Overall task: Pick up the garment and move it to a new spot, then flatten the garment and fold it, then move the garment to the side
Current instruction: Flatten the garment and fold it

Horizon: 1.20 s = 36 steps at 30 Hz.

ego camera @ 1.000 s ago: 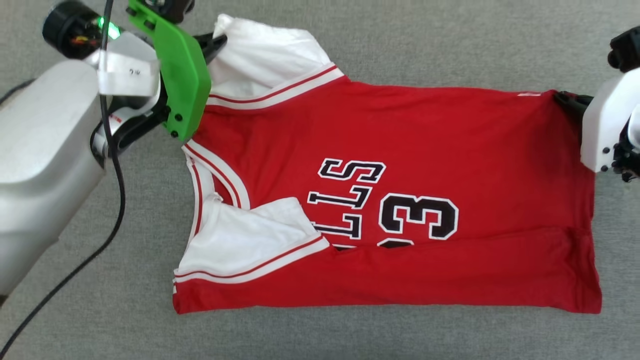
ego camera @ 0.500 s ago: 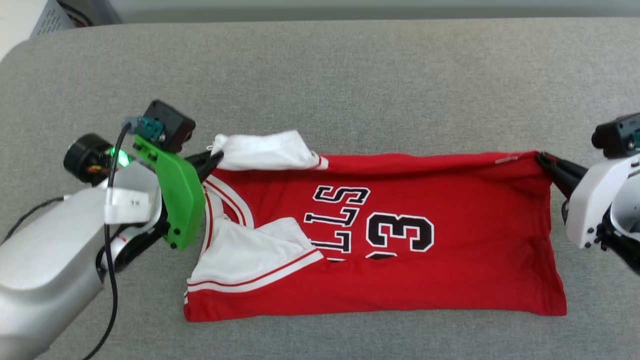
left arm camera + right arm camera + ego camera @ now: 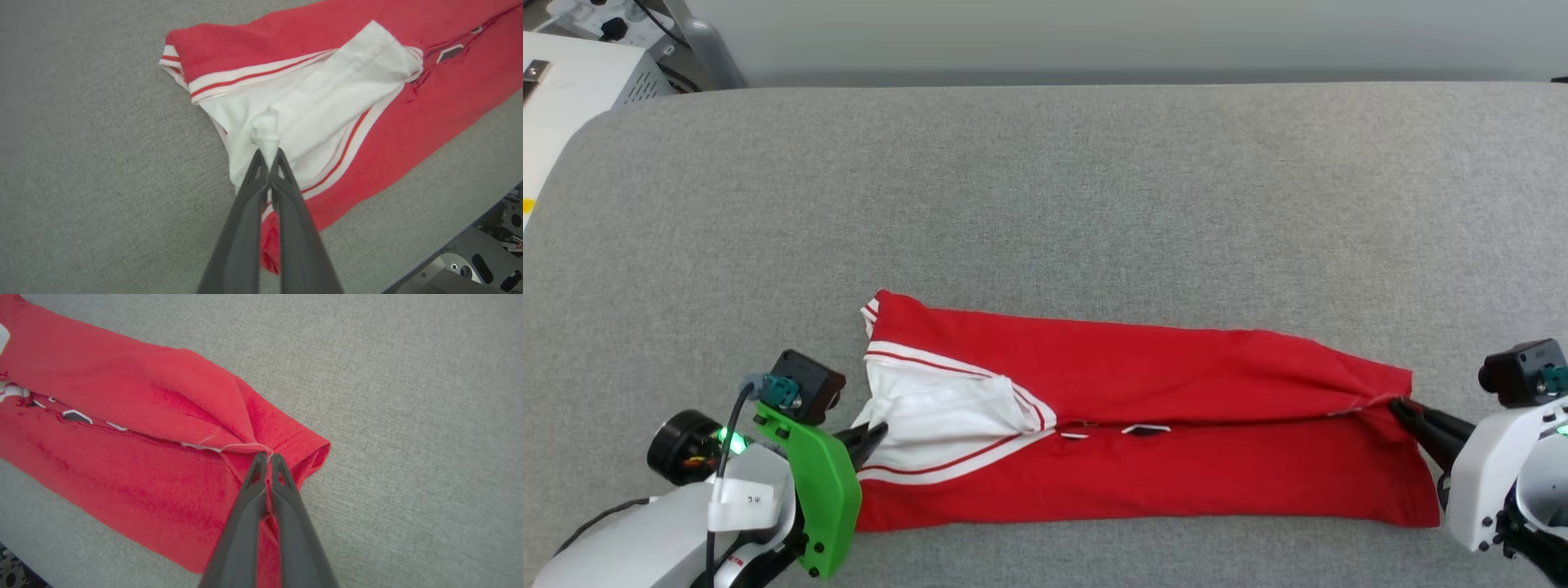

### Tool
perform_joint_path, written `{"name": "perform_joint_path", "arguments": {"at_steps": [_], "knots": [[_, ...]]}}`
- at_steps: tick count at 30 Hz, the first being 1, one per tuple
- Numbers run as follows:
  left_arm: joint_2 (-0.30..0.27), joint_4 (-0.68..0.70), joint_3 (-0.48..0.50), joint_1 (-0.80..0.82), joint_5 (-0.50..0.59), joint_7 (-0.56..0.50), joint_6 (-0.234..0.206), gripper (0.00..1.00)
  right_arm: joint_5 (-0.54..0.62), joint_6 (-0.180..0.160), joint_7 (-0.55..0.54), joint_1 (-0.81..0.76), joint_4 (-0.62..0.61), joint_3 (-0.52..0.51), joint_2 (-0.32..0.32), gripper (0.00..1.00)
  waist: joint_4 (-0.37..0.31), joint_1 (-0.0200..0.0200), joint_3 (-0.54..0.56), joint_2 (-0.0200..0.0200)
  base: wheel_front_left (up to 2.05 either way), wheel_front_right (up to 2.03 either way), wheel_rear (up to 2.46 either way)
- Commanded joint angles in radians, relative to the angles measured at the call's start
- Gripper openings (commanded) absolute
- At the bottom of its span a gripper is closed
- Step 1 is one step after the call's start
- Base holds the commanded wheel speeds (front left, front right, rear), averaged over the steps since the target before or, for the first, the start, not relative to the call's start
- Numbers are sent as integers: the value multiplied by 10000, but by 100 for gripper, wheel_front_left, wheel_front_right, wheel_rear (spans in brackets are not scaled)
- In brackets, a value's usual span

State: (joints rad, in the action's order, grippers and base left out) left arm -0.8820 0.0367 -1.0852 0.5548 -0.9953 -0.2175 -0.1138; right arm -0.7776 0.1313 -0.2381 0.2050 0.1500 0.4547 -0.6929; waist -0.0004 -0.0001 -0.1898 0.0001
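Observation:
The garment (image 3: pixel 1176 384), a red jersey shirt with white sleeves, lies as a long folded band across the grey surface, its plain red back turned over the front. Slivers of its black and white print peek out along the fold line. My left gripper (image 3: pixel 876 430) is shut on the white sleeve (image 3: pixel 327 98) at the shirt's left end; the left wrist view shows the cloth bunched between the fingertips (image 3: pixel 268 153). My right gripper (image 3: pixel 1398 406) is shut on the red hem corner (image 3: pixel 286 437) at the right end, with my right gripper (image 3: pixel 266 456) pinching it just above the surface.
The grey padded surface (image 3: pixel 1045 188) stretches far beyond the shirt to the back and both sides. Its near edge runs just below the shirt, with the robot base (image 3: pixel 486 253) under it. A white cabinet (image 3: pixel 572 73) stands beyond the far left corner.
Both grippers have carried the far edge of the shirt toward the near edge, folding its back over the print. The head camera has tilted, so the whole picture has shifted.

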Motion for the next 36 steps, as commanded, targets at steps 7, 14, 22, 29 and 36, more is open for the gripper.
{"name": "perform_joint_path", "arguments": {"at_steps": [7,14,22,29,36], "knots": [[464,-913,-284,-475,-166,145,-63,0,-206,-6,-705,-374,478,69,500,0,-180,1,-475,-1,0,0,0],[734,-1472,18,-580,-183,977,-236,100,-500,-6,-496,-140,388,58,527,100,-185,1,-354,-1,0,0,0],[566,-822,1129,-947,136,3320,-1559,100,-2154,-6,-734,-409,-1034,-1201,-43,100,-133,1,-43,-1,0,0,0],[813,-291,2162,-1493,908,4705,-3155,100,-3205,-6,-1990,-822,-946,-2379,-374,100,23,1,-93,-1,0,0,0],[1781,25,3750,-2226,2380,4788,-4131,100,-3548,-6,-2875,-909,-309,-2522,-92,100,320,1,-391,-1,0,0,0]]}}
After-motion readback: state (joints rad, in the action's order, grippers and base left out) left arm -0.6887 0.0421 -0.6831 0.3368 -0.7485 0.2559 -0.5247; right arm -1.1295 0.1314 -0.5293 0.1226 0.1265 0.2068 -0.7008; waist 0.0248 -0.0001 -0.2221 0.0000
